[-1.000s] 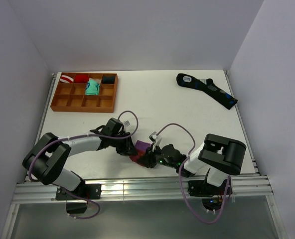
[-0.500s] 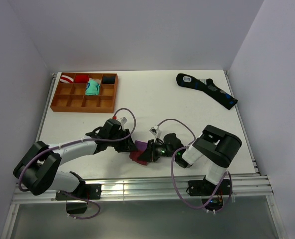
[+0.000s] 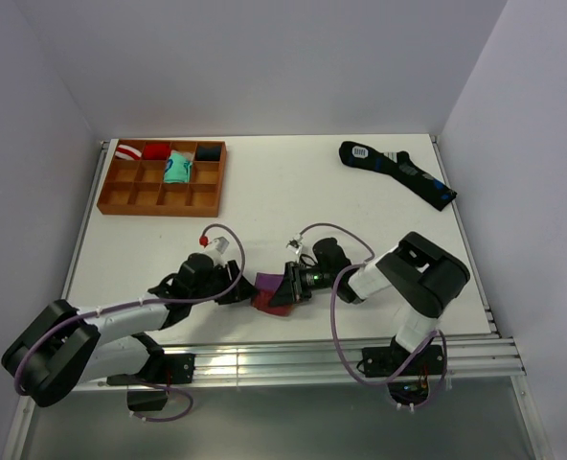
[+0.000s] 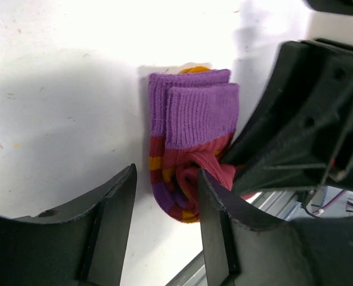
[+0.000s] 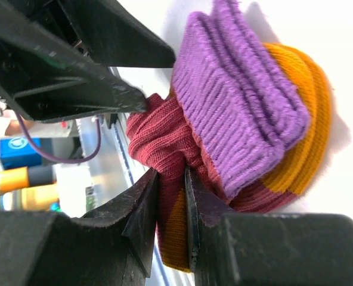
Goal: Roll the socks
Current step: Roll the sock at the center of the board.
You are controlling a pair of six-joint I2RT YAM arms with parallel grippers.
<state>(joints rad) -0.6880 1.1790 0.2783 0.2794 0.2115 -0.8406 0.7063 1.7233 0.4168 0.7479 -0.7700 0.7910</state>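
Observation:
The socks [image 3: 265,288] are a half-rolled bundle of maroon knit with orange toe and purple cuffs, lying near the table's front edge. In the left wrist view the socks [image 4: 191,137] show purple cuffs on top and a maroon roll below. My left gripper [image 4: 164,223] is open, with the roll's end between its fingers; from above the left gripper [image 3: 238,291] sits just left of the bundle. My right gripper [image 5: 172,196] is shut on a fold of maroon fabric of the socks [image 5: 242,113]; from above the right gripper [image 3: 285,287] is at the bundle's right side.
A wooden compartment tray [image 3: 205,196] at the back left holds small rolled bundles. A long black sock with blue marks [image 3: 398,172] lies at the back right. An aluminium rail [image 3: 264,364] runs along the near edge. Purple cables loop over both wrists.
The left arm has swung lower and to the left, its gripper drawn back a little from the bundle. The right wrist has swung away from the near edge, still holding the socks.

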